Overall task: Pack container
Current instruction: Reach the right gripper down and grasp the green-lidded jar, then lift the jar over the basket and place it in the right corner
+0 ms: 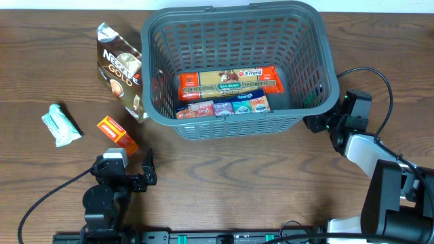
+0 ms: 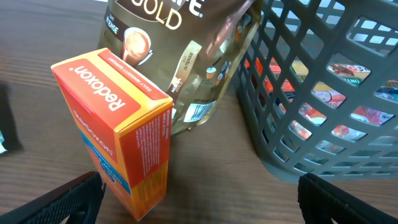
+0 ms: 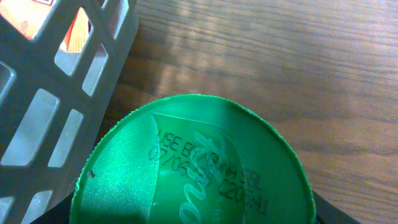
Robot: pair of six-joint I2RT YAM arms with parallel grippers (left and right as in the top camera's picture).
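Because the green lid (image 3: 193,168) fills the view ahead of the right gripper (image 1: 325,125), I cannot tell whether its jaws clamp it yet. Lid and gripper sit just outside the container (image 1: 324,64) at its near-right corner, lattice wall close beside, so the load likely goes up over that rim. Off the container's near-left corner, the left gripper (image 2: 199,186) hangs wide apart, empty, facing the orange box (image 2: 118,124).

Basket (image 1: 308,41): floor mostly taken by spaghetti pack (image 1: 229,83) + row of small boxes (image 1: 222,107); bare strip at rear & R end. Coffee bag (image 1: 122,71) crowds basket's L wall (gap too slim to judge). Redoxon box (image 2: 118,124) stands just ahead of L gripper's (image 2: 199,208) spread fingers. Table (image 1: 224,169) along basket front free. Green lid (image 3: 193,162) just beside basket wall.
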